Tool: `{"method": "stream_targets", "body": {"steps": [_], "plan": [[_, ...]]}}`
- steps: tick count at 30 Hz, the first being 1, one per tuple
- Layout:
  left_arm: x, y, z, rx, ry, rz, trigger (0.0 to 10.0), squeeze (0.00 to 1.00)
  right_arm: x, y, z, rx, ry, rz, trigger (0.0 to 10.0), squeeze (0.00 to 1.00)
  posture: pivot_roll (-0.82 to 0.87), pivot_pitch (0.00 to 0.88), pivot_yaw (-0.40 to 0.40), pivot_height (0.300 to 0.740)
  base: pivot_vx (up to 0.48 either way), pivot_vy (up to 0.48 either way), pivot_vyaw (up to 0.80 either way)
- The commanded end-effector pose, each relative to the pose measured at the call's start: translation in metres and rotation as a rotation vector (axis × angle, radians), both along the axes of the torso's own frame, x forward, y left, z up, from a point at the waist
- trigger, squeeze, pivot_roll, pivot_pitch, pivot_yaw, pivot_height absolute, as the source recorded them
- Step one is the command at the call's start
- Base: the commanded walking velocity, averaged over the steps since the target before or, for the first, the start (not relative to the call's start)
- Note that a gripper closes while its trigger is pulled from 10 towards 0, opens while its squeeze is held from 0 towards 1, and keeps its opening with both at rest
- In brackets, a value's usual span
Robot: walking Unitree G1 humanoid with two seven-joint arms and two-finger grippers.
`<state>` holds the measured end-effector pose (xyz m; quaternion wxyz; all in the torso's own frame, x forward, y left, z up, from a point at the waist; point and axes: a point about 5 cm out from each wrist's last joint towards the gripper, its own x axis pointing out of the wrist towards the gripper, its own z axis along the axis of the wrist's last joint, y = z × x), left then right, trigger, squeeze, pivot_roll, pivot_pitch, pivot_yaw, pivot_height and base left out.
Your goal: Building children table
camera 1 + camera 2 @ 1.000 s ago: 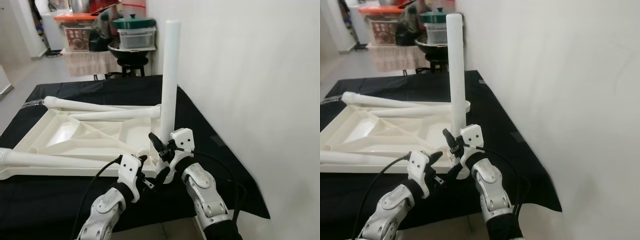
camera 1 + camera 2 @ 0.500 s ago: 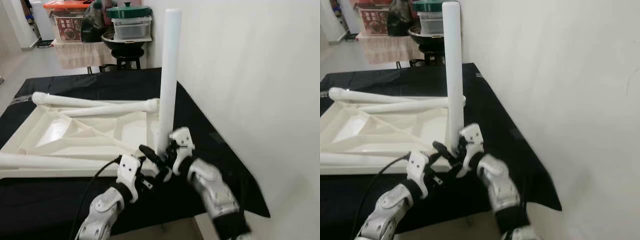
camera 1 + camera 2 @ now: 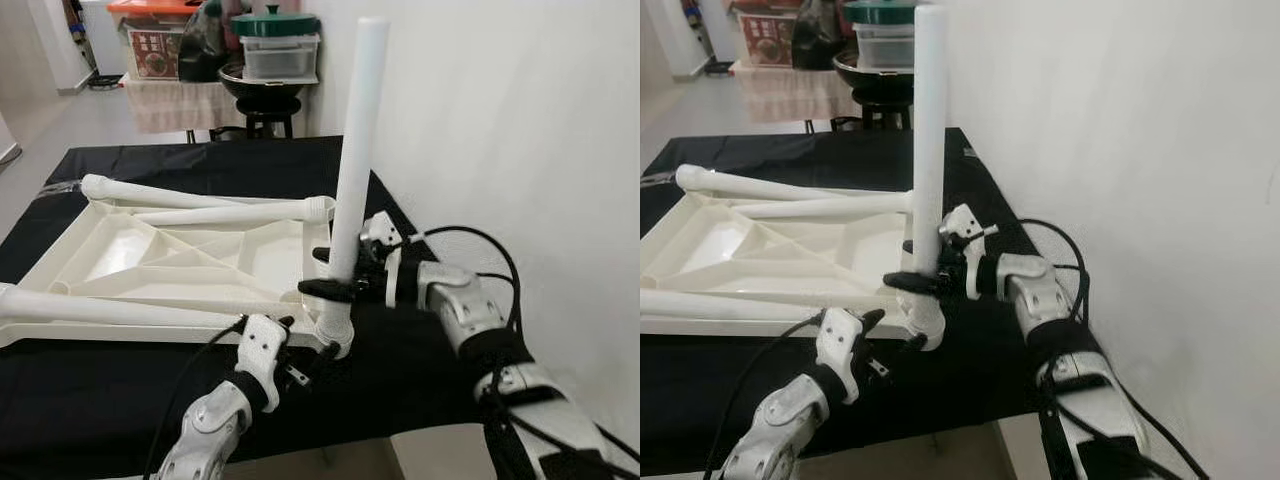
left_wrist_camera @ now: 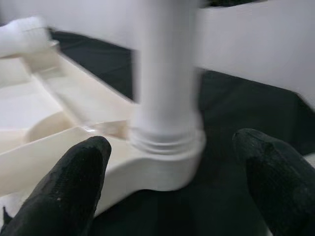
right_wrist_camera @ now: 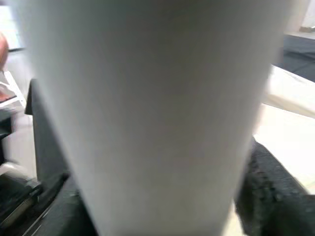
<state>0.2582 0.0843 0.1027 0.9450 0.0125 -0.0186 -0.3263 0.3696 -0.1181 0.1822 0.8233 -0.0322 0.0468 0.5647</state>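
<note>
An upturned white table top (image 3: 150, 265) lies on a black cloth. One white leg (image 3: 352, 160) stands upright in the socket (image 3: 335, 335) at its near right corner. My right gripper (image 3: 322, 270) reaches in from the right and is shut on the low part of this leg (image 5: 147, 98), one black finger on each side. My left gripper (image 3: 300, 345) sits open in front of the socket (image 4: 167, 152), its fingers (image 4: 74, 172) apart on either side without touching it. Three more legs lie flat, two along the far edge (image 3: 200, 205) and one across the near left (image 3: 100, 310).
A white wall (image 3: 520, 150) runs close along the right side of the black-covered table (image 3: 100, 400). The table's near edge is just below my arms. Behind it stands a stool with a pan and lidded containers (image 3: 270, 60), and grey floor (image 3: 60, 120) lies to the far left.
My right arm has swung out from in front of the socket to the right, and its gripper now holds the upright leg from the side, higher up. The left gripper stays by the socket. The camera has shifted.
</note>
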Motion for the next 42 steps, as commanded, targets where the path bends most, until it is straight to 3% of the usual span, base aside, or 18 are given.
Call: {"method": "stream_targets", "body": {"steps": [1,7,14,16,17,18,19,20,22,25,30,31,34,35,39,40,41,42], "plan": [[-0.006,-0.001,-0.001,0.038,0.001,-0.016,10.0,0.00,0.002,-0.006,-0.004,-0.004,0.017,-0.032,0.0,0.00,0.03,0.000,-0.085,0.740,0.000,0.000,0.00],[-0.007,0.003,-0.002,0.047,0.006,0.014,10.0,0.00,0.004,-0.015,-0.006,0.017,0.014,-0.082,0.0,0.00,0.03,0.000,-0.081,0.740,0.000,0.000,0.00],[-0.003,0.005,-0.006,0.037,0.039,0.031,10.0,0.00,0.007,-0.033,-0.019,-0.006,-0.021,-0.328,0.0,0.00,0.01,0.000,-0.076,0.740,0.000,0.000,0.00],[-0.004,0.009,-0.005,0.026,0.045,0.044,10.0,0.00,-0.002,-0.026,-0.046,-0.010,0.035,-0.542,0.0,0.00,0.01,0.000,-0.073,0.740,0.000,0.000,0.00],[-0.004,0.009,-0.005,0.026,0.045,0.044,10.0,0.00,-0.002,-0.026,-0.046,-0.010,0.035,-0.542,0.0,0.00,0.01,0.000,-0.073,0.740,0.000,0.000,0.00],[-0.003,0.011,-0.004,0.028,0.043,0.056,10.0,0.00,-0.019,-0.009,-0.065,0.070,0.090,-0.767,0.0,0.00,0.00,0.000,-0.070,0.740,0.000,0.000,0.00],[-0.003,0.011,-0.004,0.028,0.043,0.056,10.0,0.00,-0.019,-0.009,-0.065,0.070,0.090,-0.767,0.0,0.00,0.00,0.000,-0.070,0.740,0.000,0.000,0.00],[-0.002,0.013,-0.004,0.029,0.043,0.067,10.0,0.00,-0.045,0.007,-0.088,0.106,0.199,-0.894,0.0,0.00,-0.01,0.000,-0.064,0.740,0.000,0.000,0.00],[0.005,0.016,-0.004,0.048,0.039,0.091,10.0,0.00,-0.047,0.018,-0.075,0.076,0.098,-0.894,0.0,0.00,-0.02,0.000,-0.046,0.740,0.000,0.000,0.00],[0.007,0.016,-0.004,0.047,0.042,0.089,10.0,0.00,-0.036,0.014,-0.071,0.029,0.039,-0.888,0.0,0.00,0.00,0.000,-0.067,0.740,0.000,0.000,0.00],[0.008,0.017,-0.004,0.039,0.056,0.089,10.0,0.00,-0.036,0.014,-0.081,0.008,0.060,-0.915,0.0,0.00,0.00,0.000,-0.058,0.740,0.000,0.000,0.00],[0.009,0.017,-0.004,0.039,0.062,0.093,10.0,0.00,-0.039,0.019,-0.081,-0.009,0.050,-0.905,10.0,0.00,0.00,0.000,-0.050,0.740,0.000,0.000,0.00],[0.009,0.017,-0.004,0.040,0.065,0.096,10.0,0.00,-0.043,0.024,-0.077,-0.027,0.035,-0.903,10.0,0.00,0.00,0.000,-0.050,0.740,0.000,0.000,0.00],[0.009,0.017,-0.004,0.038,0.068,0.094,10.0,0.00,-0.045,0.028,-0.075,-0.005,0.059,-0.869,10.0,1.00,0.00,0.000,-0.050,0.740,0.000,0.000,0.00],[0.010,0.016,-0.003,0.037,0.069,0.094,10.0,0.00,-0.047,0.043,-0.049,0.135,0.058,-0.630,10.0,1.00,-0.01,0.000,-0.048,0.740,0.000,0.000,0.00],[0.010,0.016,-0.003,0.037,0.069,0.094,10.0,0.00,-0.047,0.043,-0.049,0.135,0.058,-0.630,10.0,1.00,-0.01,0.000,-0.048,0.740,0.000,0.000,0.00],[0.012,0.015,-0.004,0.037,0.070,0.094,10.0,0.00,-0.042,0.043,-0.035,0.164,0.019,-0.473,10.0,1.00,-0.01,0.000,-0.049,0.740,0.000,0.000,0.00],[0.012,0.015,-0.004,0.037,0.070,0.094,10.0,0.00,-0.042,0.043,-0.035,0.164,0.019,-0.473,10.0,1.00,-0.01,0.000,-0.049,0.740,0.000,0.000,0.00]]}}
